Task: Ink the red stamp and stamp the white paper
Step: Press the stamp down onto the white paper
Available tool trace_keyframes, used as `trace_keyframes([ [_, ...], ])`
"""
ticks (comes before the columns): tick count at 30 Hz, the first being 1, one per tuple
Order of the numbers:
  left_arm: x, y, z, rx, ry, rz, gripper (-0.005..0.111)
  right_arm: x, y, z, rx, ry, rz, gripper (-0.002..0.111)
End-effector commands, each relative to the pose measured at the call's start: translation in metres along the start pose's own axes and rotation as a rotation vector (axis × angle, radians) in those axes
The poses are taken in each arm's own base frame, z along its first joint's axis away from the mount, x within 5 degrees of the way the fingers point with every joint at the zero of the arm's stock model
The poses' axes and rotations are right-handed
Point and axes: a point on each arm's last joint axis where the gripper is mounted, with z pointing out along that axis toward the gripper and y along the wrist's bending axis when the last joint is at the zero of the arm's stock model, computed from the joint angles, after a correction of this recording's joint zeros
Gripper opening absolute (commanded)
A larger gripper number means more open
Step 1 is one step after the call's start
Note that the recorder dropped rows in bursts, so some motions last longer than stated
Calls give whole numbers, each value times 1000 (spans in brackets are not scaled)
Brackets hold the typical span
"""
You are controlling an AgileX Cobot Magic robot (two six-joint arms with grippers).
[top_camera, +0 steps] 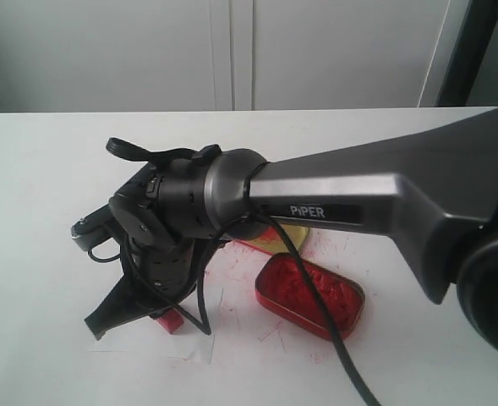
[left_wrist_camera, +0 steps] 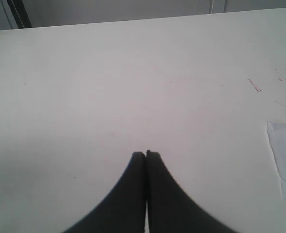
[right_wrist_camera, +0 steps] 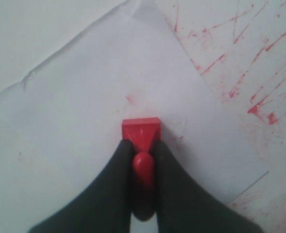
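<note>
My right gripper [right_wrist_camera: 142, 143] is shut on the knobbed handle of the red stamp [right_wrist_camera: 141, 130]. The stamp's square base faces down onto the white paper [right_wrist_camera: 94, 92], near the sheet's middle. A faint red mark [right_wrist_camera: 129, 99] shows on the paper just beyond the stamp. In the exterior view the right arm reaches across to the left, with the stamp [top_camera: 169, 320] at its fingertips over the paper [top_camera: 194, 340]. My left gripper [left_wrist_camera: 145, 154] is shut and holds nothing, over bare table, with a paper corner [left_wrist_camera: 284, 160] off to one side.
A red tin of lumpy ink paste [top_camera: 309, 296] lies open just right of the paper. A gold-coloured lid [top_camera: 289, 238] sits behind it, partly hidden by the arm. Red ink streaks [right_wrist_camera: 259, 102] mark the white table [top_camera: 46, 169] around the paper.
</note>
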Motion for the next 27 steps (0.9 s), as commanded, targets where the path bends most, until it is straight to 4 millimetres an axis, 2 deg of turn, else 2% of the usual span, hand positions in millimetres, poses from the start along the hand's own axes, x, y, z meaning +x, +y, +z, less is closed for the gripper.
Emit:
trace_keyframes([
  [1,0,0,0,2,-4,1,0,3,-8,-5,2,15,27,0],
  [7,0,0,0,2,-4,1,0,-3,-19,-27,-16,-37,73,0],
  [10,0,0,0,2,-4,1,0,-5,-20,-30,-32,-55,92,0],
  [18,0,0,0,2,-4,1,0,-7,-29,-29,-81,-62,162,0],
  [27,0,0,0,2,-4,1,0,-7,-34,-10,-218,-22,226,0],
])
